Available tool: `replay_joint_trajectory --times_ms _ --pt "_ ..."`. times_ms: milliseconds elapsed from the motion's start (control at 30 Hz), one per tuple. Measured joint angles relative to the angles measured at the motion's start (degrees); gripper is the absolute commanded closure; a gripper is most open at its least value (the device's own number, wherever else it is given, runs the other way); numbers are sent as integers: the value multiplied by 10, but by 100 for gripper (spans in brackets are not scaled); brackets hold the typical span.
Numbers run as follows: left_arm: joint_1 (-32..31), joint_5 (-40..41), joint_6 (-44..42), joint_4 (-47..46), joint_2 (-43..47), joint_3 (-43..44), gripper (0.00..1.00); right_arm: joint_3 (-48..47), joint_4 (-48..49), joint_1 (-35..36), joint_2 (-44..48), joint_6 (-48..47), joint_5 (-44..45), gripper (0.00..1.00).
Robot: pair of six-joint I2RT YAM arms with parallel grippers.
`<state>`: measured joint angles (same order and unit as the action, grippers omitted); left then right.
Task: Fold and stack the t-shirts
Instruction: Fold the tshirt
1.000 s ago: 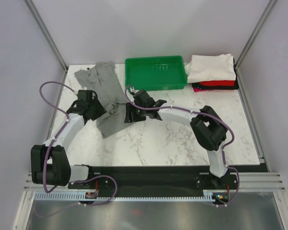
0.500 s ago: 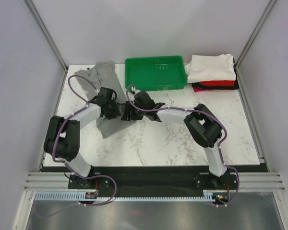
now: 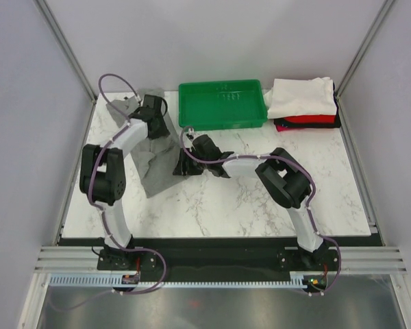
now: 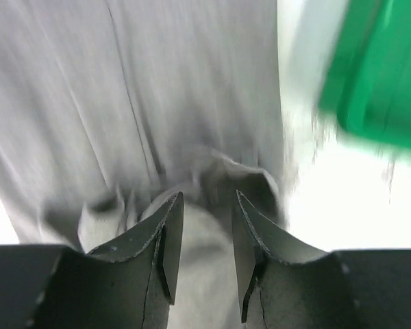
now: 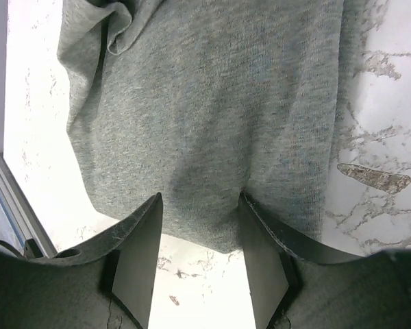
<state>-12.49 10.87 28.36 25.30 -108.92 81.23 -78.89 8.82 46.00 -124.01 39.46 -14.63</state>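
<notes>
Nearest you on the marble table [image 3: 260, 205] is the near end of the grey t-shirt [image 3: 151, 177], a crumpled strip on the left half of the table running from mid-table to the far left corner.

Your right gripper [image 3: 180, 166] sits low at that near end, on the shirt's right edge. In the right wrist view its fingers [image 5: 140, 253] are only about half open. They straddle the hem of the grey t-shirt [image 5: 212, 103], which lies flat in the gap and spreads away ahead of the right gripper [image 5: 200, 199]. Bare marble shows on either side.

Further back, your left gripper [image 3: 157, 125] is over the shirt's far portion, just left of the green tray [image 3: 222, 86]. The left wrist view is blurred. The fingers of the left gripper [image 4: 207, 195] stand somewhat apart, with a bunched fold of the grey t-shirt [image 4: 123, 82] rising between their tips. You cannot tell from this whether they are pinching the fold or only resting around it. The green tray [image 4: 383, 68] shows at the upper right of that view.

At the far right corner, well apart from both grippers, lies the folded stack. The white t-shirt [image 3: 301, 96] is on top, the red t-shirt [image 3: 312, 119] is under it, and the black t-shirt [image 3: 337, 113] shows at the right edge.
</notes>
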Motion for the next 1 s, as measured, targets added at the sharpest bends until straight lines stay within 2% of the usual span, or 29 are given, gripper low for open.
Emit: replay_joint_trajectory --times_ms 167,233,367,533,633,800,1000 --pt "55 20 -26 57 -119 181 58 14 30 0 0 5 -6 44" --pt "75 23 -26 70 -128 190 54 18 38 0 0 6 -8 44" --pt "85 41 -27 89 -54 113 53 20 45 0 -1 7 -10 44" --pt "20 20 -26 67 133 -37 54 21 53 0 -4 8 -14 44" --pt "4 -2 -24 45 188 -92 55 23 57 -1 -4 8 -15 44" --pt "10 -12 -17 25 141 -150 56 30 71 -4 -4 9 -21 44" --pt "11 -17 -16 24 57 -151 56 45 101 -8 -5 13 -34 44"
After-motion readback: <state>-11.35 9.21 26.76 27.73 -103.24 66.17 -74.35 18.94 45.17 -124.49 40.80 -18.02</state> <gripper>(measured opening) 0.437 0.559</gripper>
